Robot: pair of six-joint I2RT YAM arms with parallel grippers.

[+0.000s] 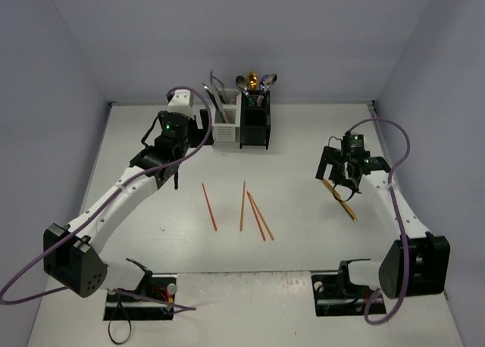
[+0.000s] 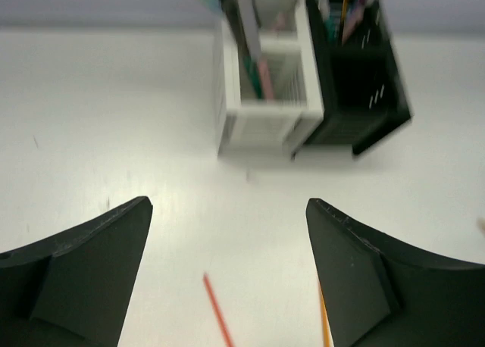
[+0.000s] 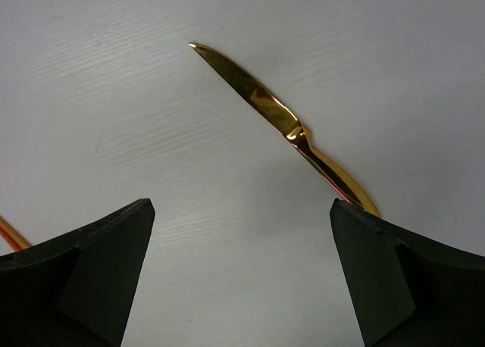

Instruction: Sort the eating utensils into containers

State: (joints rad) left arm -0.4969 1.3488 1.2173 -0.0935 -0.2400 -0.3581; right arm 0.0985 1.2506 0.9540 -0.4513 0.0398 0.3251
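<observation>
Chopsticks lie loose on the white table in the overhead view. There are four thin orange-red sticks between the two arms, two of them close together. Behind them stand the white caddy and the black caddy, touching side by side, with spoons and other handles sticking up out of both.

The left wrist camera looks through the white caddy's slotted side, where a pink handle leans inside. That view also shows the left gripper with its fingers spread wide and nothing between them. It points toward the caddies, with one red stick on the table below it.

Overhead, the gold knife is half hidden under the right gripper. The right wrist camera shows nearly all of it — blade and curved handle flat on the table, running diagonally, the handle end passing behind one finger. The right gripper's fingers stand wide apart above the knife, holding nothing.
</observation>
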